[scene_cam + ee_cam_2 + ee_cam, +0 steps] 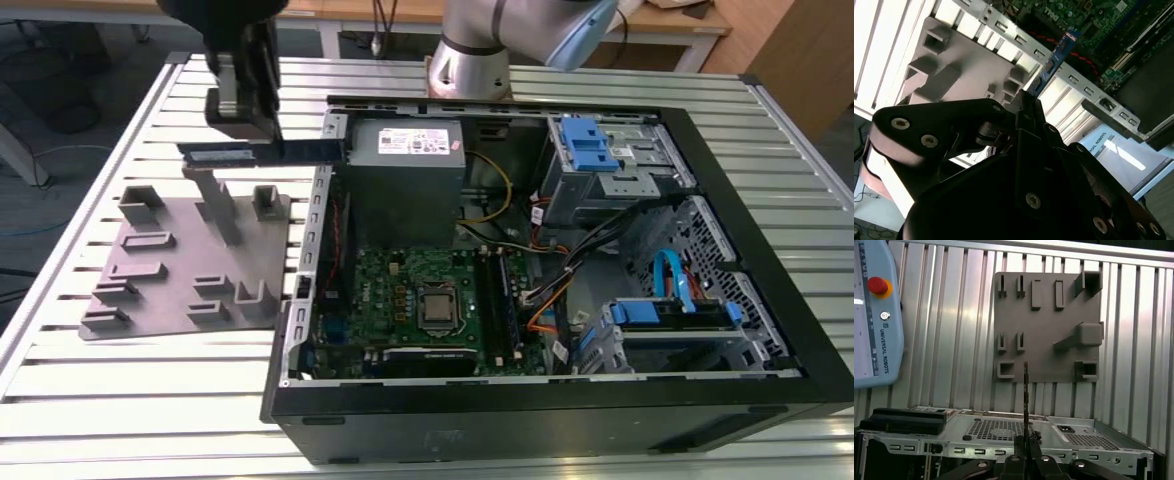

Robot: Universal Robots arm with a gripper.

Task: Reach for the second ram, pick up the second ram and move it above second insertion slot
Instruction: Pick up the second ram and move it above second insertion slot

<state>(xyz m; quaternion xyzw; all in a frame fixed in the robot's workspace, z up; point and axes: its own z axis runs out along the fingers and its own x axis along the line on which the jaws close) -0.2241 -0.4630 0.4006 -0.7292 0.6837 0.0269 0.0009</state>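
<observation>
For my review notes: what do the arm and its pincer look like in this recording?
In the exterior view the arm has a silver-grey metal joint with a pale-blue cap beside it. The pincer is black and blocky, narrowing downward. In the second wrist view the pincer is matte black, built of flat linkage bars joined by round silver pins and screws, with a pale housing behind. I cannot make out any cables on it.

**Stick carried high, clear air beneath, crowded case ahead**

The gripper [247, 125] hangs above the grey fixture [160, 270] with the second ram [260, 152] clamped level, clear of the upright blocks [214, 205] below it. The ram's far end reaches over the side wall of the open computer case [320, 200]. Inside, the power supply [407, 165], loose cables [574, 250] and blue-tabbed drive cages [607, 160] crowd the motherboard [414, 290].
</observation>
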